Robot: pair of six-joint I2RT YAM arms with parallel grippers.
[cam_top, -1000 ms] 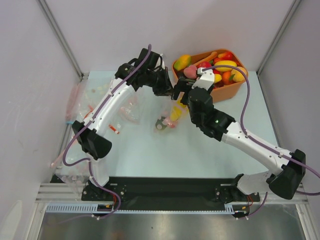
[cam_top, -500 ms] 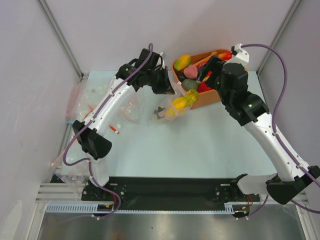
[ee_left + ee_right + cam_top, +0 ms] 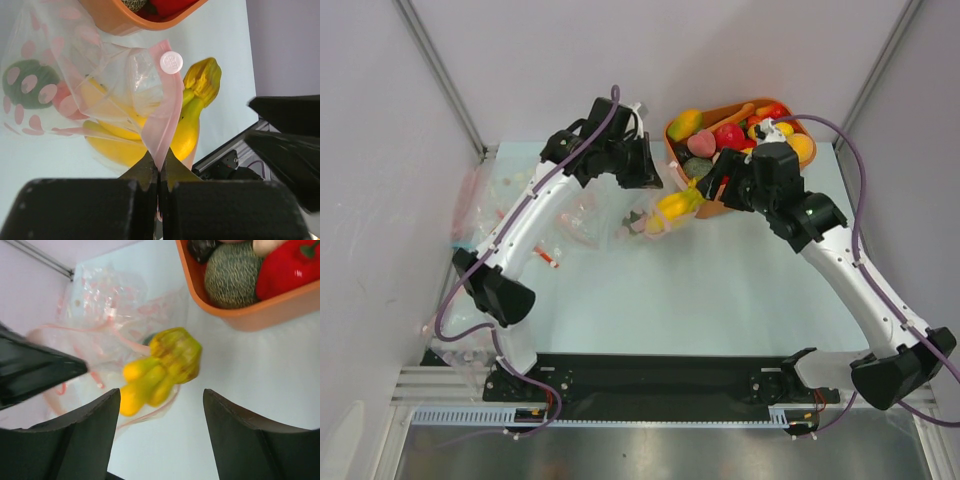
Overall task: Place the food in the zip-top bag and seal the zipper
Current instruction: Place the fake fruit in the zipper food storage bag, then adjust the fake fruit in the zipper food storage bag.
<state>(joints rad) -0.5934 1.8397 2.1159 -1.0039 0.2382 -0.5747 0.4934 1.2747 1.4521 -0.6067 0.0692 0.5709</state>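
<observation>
Upper middle of the top view — pinching the bag (image 3: 65, 50) rim in the left gripper (image 3: 159, 171), right gripper (image 3: 161, 395) wide, empty, over bananas (image 3: 160, 365) half inside. Yet to load food (image 3: 232, 272) from the tub (image 3: 235, 320), press the zipper (image 3: 167, 105).

Left arm (image 3: 535, 215): runs from lower left of the top view up to upper centre. Left gripper (image 3: 159, 172): jaws closed, tips meeting at lower centre, nipping the zip-top bag (image 3: 162, 120) edge. Right arm (image 3: 850, 270): lower right to upper centre. Right gripper (image 3: 161, 392): jaws wide apart, holding nothing.
</observation>
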